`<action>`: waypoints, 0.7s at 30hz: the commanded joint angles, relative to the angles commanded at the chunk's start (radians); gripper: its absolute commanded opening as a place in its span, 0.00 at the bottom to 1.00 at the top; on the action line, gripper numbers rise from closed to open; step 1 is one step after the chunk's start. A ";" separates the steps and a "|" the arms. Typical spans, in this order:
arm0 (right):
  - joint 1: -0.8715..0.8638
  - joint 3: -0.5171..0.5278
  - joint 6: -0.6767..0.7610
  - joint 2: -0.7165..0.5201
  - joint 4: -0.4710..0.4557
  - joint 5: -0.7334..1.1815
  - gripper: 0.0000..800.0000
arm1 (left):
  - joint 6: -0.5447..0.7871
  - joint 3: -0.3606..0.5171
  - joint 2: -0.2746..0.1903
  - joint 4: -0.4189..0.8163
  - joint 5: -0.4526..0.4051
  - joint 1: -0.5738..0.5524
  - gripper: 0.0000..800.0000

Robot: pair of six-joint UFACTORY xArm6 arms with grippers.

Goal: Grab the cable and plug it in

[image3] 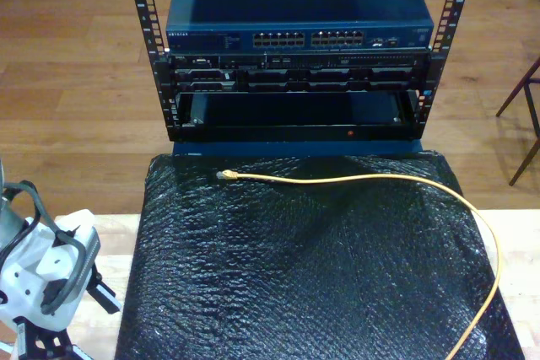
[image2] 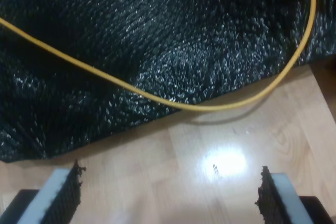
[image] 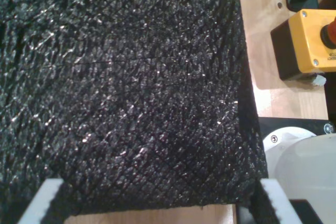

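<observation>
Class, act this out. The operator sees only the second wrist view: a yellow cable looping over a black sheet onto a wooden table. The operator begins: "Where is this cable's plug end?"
Observer: In the exterior view the cable ends in a plug that lies on the black sheet, near its far edge, toward that view's left.
Operator: What could it plug into?
Observer: Beyond the sheet, a rack holds a blue switch with rows of ports on its front.
Operator: And the first pincer?
Observer: The first pincer is open over the sheet, holding nothing.
</observation>
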 joint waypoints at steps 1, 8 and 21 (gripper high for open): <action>0.008 -0.003 0.005 0.005 0.011 0.000 0.99 | 0.000 0.002 0.006 0.000 -0.006 -0.002 1.00; 0.110 -0.008 0.054 0.023 0.021 -0.109 0.99 | -0.020 0.006 0.041 -0.043 -0.051 -0.015 1.00; 0.364 -0.012 0.213 0.095 0.015 -0.290 0.99 | -0.021 -0.035 0.066 -0.057 -0.058 -0.017 1.00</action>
